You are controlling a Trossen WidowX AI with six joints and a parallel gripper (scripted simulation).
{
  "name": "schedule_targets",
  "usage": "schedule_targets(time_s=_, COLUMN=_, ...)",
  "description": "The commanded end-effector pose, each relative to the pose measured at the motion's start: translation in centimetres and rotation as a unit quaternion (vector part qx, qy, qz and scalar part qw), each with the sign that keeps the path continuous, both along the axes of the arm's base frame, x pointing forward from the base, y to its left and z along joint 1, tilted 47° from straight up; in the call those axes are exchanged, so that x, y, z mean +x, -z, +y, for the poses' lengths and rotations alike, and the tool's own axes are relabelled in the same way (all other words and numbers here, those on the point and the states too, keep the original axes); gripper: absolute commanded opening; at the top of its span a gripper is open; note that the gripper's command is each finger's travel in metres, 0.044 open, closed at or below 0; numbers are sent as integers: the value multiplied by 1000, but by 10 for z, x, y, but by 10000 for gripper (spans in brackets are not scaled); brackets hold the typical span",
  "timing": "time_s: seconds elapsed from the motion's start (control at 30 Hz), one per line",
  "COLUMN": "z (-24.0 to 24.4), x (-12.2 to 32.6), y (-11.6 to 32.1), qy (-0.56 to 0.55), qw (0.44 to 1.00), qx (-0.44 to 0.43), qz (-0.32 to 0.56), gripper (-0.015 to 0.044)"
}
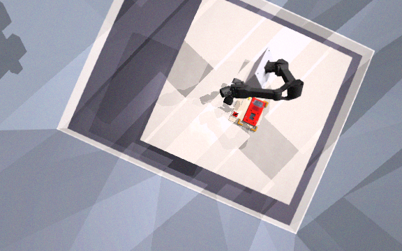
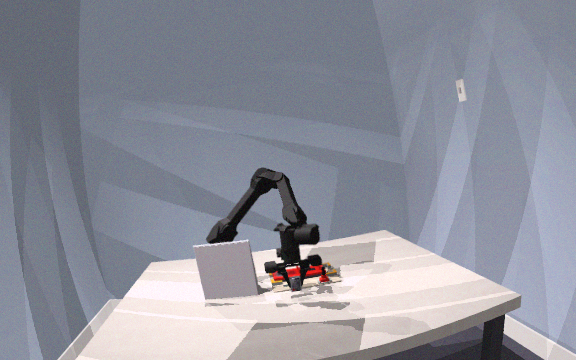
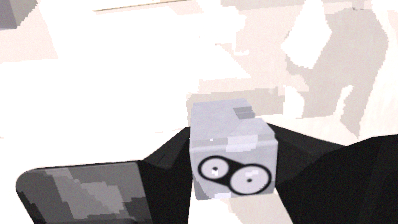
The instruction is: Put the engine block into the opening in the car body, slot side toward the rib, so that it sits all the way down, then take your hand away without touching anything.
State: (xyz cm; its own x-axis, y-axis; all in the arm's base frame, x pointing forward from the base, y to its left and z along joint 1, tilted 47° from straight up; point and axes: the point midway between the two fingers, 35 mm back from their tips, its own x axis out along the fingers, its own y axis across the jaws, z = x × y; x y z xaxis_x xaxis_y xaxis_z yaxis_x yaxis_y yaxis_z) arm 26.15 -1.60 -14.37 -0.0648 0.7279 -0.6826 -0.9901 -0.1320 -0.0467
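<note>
The engine block (image 3: 234, 145) (image 2: 295, 283) is a small grey block with a black-outlined pair of pulleys on one face and a notch in its top. In the wrist view it sits between the two black fingers, which touch its sides. My gripper (image 2: 295, 283) is shut on it, low at the table, in front of the car. Whether the block rests on the table or is lifted I cannot tell. The red car body (image 1: 249, 120) (image 2: 309, 272) lies beside the gripper, with a dark opening in its top. The rib is too small to make out.
A pale board with yellow corner pieces (image 1: 254, 129) surrounds the car. A small red part (image 1: 235, 113) (image 2: 324, 278) lies beside the car. A tall grey panel (image 2: 225, 270) (image 1: 264, 71) stands near the arm's base.
</note>
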Motion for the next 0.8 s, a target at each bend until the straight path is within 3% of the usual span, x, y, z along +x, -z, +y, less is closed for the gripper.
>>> schedule_targets(time_s=0.0, z=-11, x=4, y=-8, qy=-2, qw=1000, qx=-5, qz=-5, gripper=0)
schedule_targets(time_s=0.77, z=-63, x=7, y=-56, qy=-2, qw=1000, qx=-5, qz=-4, gripper=0)
